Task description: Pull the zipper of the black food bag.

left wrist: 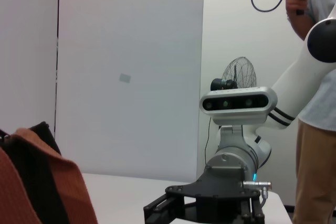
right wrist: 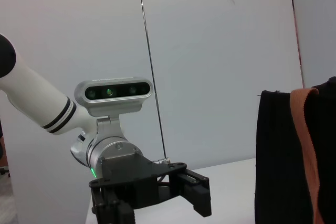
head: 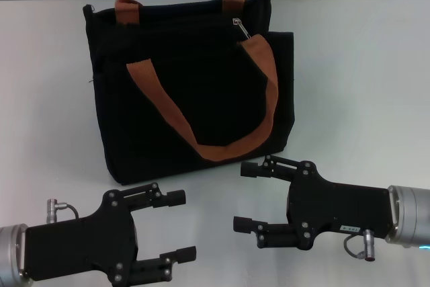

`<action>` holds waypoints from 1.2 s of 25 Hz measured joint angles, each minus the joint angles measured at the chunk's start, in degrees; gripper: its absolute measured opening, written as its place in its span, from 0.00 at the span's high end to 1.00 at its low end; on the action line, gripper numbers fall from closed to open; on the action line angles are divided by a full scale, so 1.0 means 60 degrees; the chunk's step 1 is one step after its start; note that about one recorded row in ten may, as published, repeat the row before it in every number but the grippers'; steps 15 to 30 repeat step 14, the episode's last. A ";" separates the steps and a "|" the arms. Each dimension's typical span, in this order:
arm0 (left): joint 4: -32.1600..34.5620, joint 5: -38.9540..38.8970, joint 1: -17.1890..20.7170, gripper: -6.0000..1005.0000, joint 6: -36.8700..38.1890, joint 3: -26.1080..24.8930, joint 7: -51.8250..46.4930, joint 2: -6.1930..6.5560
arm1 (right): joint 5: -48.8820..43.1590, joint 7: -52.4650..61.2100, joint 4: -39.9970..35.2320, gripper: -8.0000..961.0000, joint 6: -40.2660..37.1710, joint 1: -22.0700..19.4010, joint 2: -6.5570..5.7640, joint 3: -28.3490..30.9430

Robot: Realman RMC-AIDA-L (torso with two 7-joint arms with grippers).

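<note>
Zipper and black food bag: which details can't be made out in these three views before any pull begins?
- The zipper: in the head view only the silver tab shows; slider and track blend into the black fabric, so how far it is closed cannot be told.
- The black food bag: cut off by the picture edge in both wrist views; no zipper visible there.
- Left gripper and right gripper: open, apart from the bag.

The black food bag (right wrist: 286,156) is cut off at both wrist views' edges, its zipper (head: 240,27) track hidden behind fabric.
</note>
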 joint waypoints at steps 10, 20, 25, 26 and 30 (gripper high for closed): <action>-0.0322 -0.0561 -0.0030 0.29 -0.0153 -0.0050 -0.0025 -0.0006 | 0.0023 -0.0013 0.0036 0.15 0.0082 0.0093 0.0000 0.0013; -0.0357 -0.0711 -0.0041 0.29 -0.0411 -0.0050 -0.0026 -0.0007 | 0.0036 -0.0013 0.0030 0.15 0.0085 0.0095 0.0000 0.0068; -0.0357 -0.0711 -0.0041 0.29 -0.0411 -0.0050 -0.0026 -0.0007 | 0.0036 -0.0013 0.0030 0.15 0.0085 0.0095 0.0000 0.0068; -0.0357 -0.0711 -0.0041 0.29 -0.0411 -0.0050 -0.0026 -0.0007 | 0.0036 -0.0013 0.0030 0.15 0.0085 0.0095 0.0000 0.0068; -0.0357 -0.0711 -0.0041 0.29 -0.0411 -0.0050 -0.0026 -0.0007 | 0.0036 -0.0013 0.0030 0.15 0.0085 0.0095 0.0000 0.0068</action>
